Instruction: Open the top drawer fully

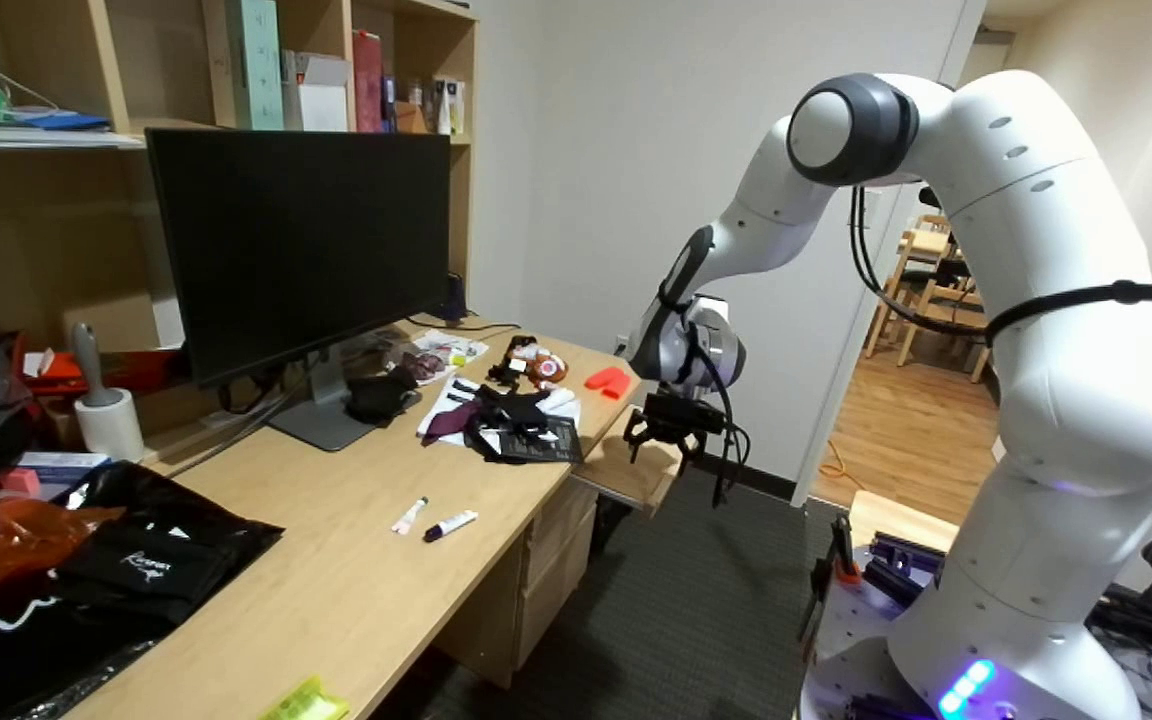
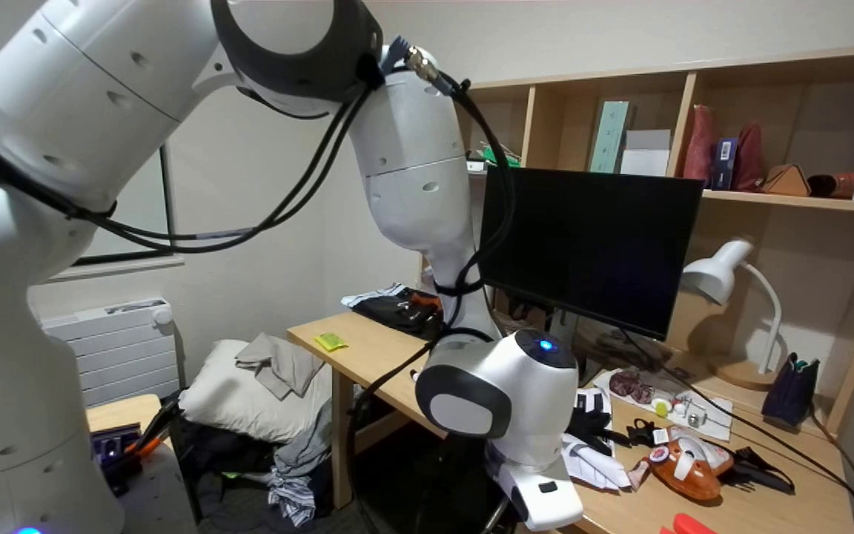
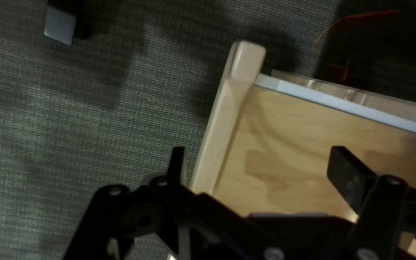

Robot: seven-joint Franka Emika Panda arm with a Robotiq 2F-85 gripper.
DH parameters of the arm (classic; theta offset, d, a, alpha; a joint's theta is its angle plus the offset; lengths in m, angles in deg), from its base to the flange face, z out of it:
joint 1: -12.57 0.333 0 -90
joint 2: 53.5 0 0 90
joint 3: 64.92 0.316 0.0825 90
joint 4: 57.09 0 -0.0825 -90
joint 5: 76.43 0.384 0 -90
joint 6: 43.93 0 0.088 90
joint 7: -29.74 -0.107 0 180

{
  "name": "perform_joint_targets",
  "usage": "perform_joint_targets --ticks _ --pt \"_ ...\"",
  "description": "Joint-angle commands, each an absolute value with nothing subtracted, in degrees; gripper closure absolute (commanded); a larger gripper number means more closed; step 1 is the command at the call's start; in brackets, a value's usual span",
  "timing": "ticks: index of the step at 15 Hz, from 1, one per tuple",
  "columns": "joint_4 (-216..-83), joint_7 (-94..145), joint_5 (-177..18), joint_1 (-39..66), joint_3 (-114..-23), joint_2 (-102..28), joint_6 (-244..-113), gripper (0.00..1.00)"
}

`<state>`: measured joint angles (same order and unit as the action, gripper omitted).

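The top drawer (image 1: 626, 470) is pulled out from under the desk in an exterior view, its light-wood inside showing. My gripper (image 1: 658, 462) hangs at its outer end, pointing down. From the wrist view, the drawer's front panel (image 3: 219, 133) runs between the widely parted fingers of the gripper (image 3: 256, 159). One finger (image 3: 176, 164) is on the carpet side of the panel; the opposite finger (image 3: 349, 177) is over the drawer's inside. Neither is seen pressing on the panel, and their height against it cannot be told. The arm or the frame edge hides the drawer in an exterior view (image 2: 534, 512).
Below are deeper drawer fronts (image 1: 556, 560). The desk top (image 1: 356, 540) carries a monitor (image 1: 306, 250), a pile of dark cloth (image 1: 521, 420) and a red item (image 1: 608, 381) near the corner above the drawer. A wall stands behind.
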<state>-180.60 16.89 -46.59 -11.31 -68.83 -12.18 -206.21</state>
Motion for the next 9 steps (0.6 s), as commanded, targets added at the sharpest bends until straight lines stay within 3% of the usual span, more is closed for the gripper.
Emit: perform_joint_targets --ticks 1,9 --pt "-185.6 16.3 -42.0 -11.6 -65.5 -13.3 -211.1 0.00" --pt "-193.4 18.4 -35.7 -15.2 -59.3 -12.4 -221.6 0.00"
